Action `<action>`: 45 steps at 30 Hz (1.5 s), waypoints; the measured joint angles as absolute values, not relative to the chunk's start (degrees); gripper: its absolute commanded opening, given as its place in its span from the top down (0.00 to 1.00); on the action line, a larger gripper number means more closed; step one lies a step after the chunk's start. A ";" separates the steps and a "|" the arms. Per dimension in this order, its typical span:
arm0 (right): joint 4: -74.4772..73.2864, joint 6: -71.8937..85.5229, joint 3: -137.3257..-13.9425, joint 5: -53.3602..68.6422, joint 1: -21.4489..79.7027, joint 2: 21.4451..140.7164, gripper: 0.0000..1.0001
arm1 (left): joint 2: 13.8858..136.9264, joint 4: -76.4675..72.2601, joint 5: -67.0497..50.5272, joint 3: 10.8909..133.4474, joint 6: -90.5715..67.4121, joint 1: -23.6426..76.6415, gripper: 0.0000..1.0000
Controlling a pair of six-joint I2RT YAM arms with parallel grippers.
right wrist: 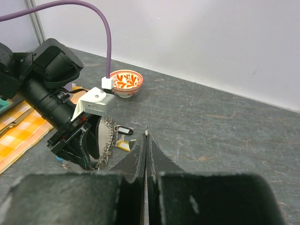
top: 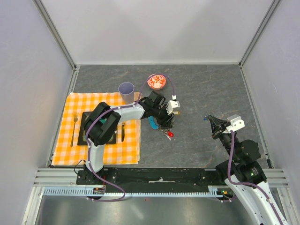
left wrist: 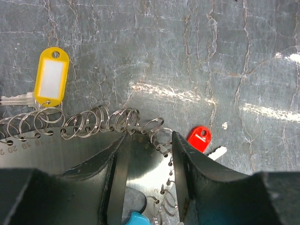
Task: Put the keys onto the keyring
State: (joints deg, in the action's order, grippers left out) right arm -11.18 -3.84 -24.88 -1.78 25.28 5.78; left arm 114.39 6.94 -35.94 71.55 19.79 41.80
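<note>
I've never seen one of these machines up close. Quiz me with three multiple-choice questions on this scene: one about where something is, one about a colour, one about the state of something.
1. Where does the patterned bowl stand?
A. on the far part of the table
B. at the near edge
C. on the floor

2. What colour is the key tag with the white label?
A. green
B. yellow
C. black

3. How is the right tool?
A. wide open
B. shut on a key
C. shut on a spoon

Answers:
1 A: in the overhead view it sits far from the near edge.
2 B: its plastic frame is plainly yellow.
3 B: it is closed tight on a key.
</note>
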 measured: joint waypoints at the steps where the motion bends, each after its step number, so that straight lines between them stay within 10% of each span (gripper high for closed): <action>1: -11.18 -3.84 -24.86 -1.78 25.28 5.78 1.00 | 114.50 6.68 -35.90 71.57 19.77 41.67 0.54; 45: -11.14 -3.81 -24.77 -1.76 25.28 5.21 1.00 | 119.26 2.83 -43.22 73.87 5.87 38.79 0.59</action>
